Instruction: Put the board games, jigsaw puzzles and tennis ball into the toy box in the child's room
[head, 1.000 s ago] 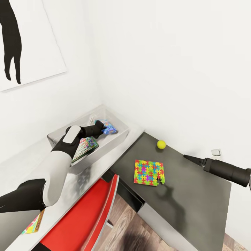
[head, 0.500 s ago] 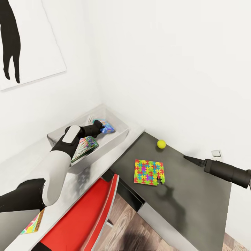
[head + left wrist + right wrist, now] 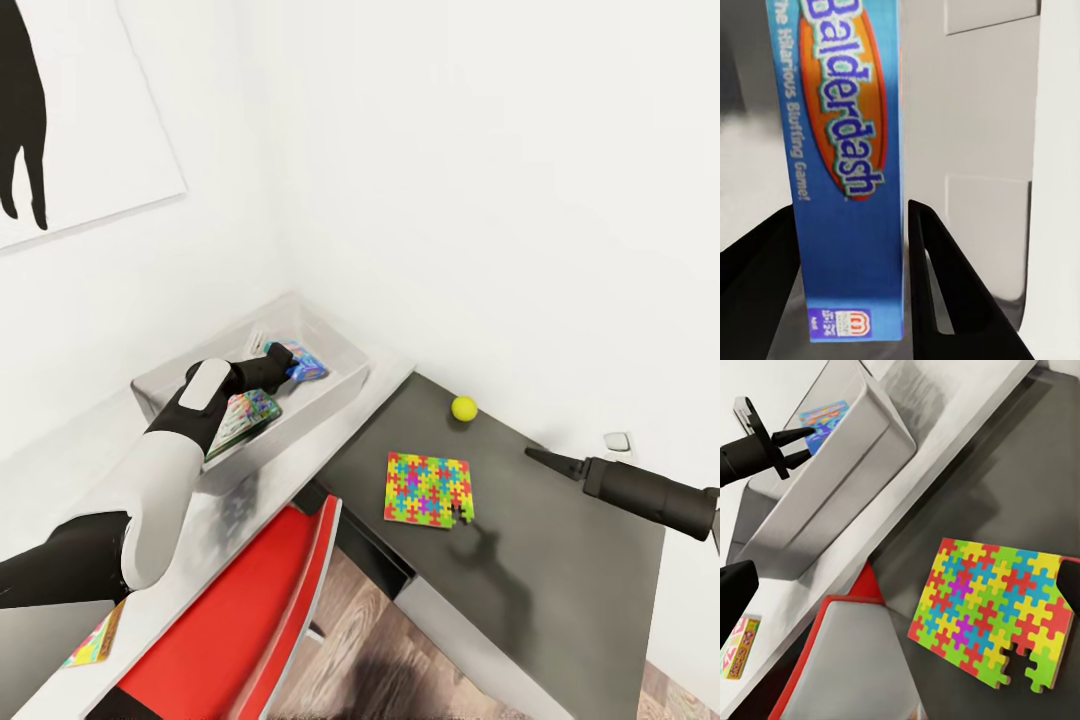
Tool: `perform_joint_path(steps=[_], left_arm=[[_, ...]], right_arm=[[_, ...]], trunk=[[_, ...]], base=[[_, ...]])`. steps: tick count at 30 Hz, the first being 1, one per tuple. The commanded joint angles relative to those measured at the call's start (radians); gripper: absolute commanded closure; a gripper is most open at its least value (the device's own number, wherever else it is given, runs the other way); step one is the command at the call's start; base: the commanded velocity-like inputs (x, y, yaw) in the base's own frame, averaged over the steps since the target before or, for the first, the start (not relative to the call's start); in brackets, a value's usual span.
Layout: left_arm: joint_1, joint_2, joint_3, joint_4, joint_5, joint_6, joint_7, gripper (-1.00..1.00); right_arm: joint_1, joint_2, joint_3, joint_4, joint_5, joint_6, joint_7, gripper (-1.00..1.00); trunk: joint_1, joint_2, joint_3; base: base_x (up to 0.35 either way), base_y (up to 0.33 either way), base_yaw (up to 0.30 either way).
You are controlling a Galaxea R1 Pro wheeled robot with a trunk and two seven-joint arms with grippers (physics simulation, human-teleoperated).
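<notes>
The grey toy box (image 3: 330, 395) stands on the light table by the corner. My left gripper (image 3: 284, 358) reaches into it, shut on a blue Balderdash board game (image 3: 304, 362); in the left wrist view the game (image 3: 847, 112) fills the gap between both black fingers (image 3: 945, 285). A second board game (image 3: 240, 415) lies in the box under my forearm. On the dark desk lie a colourful jigsaw puzzle (image 3: 428, 490) and the tennis ball (image 3: 463, 408). My right gripper (image 3: 540, 458) hovers open over the desk, right of the puzzle (image 3: 990, 611). A third board game (image 3: 95, 635) lies near the light table's front.
A red chair (image 3: 240, 620) is tucked under the light table (image 3: 230, 500), close to the dark desk (image 3: 560, 560). White walls close in behind both surfaces. A wall socket (image 3: 618, 441) sits near my right arm. Wooden floor shows below.
My left gripper has drawn back slightly inside the toy box, carrying the blue board game with it. The head camera has tilted a little. The right arm has hardly moved.
</notes>
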Motion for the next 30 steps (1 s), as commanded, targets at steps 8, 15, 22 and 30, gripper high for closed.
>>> perform_joint_path(steps=[8, 15, 22, 30], left_arm=[[-0.001, -0.002, 0.006, -0.002, 0.014, 0.003, 0.008, 1.00], [0.000, -0.001, 0.006, -0.001, 0.018, 0.003, 0.008, 1.00], [0.001, -0.001, 0.008, -0.001, 0.020, 0.004, 0.008, 1.00], [0.001, -0.001, 0.008, -0.001, 0.021, 0.004, 0.008, 1.00]], right_arm=[[-0.001, 0.004, 0.000, 0.000, 0.004, 0.003, 0.006, -1.00], [-0.001, 0.004, -0.001, 0.000, 0.004, 0.003, 0.006, -1.00], [-0.001, 0.004, -0.001, 0.000, 0.004, 0.003, 0.006, -1.00], [-0.001, 0.005, -0.001, 0.000, 0.004, 0.003, 0.006, -1.00]], trunk=[[0.000, -0.001, -0.014], [0.000, -0.001, -0.026], [0.000, -0.001, -0.035], [0.000, -0.001, -0.039]], base=[[0.000, 0.000, 0.000], [0.000, 0.000, 0.000], [0.000, 0.000, 0.000], [0.000, 0.000, 0.000]])
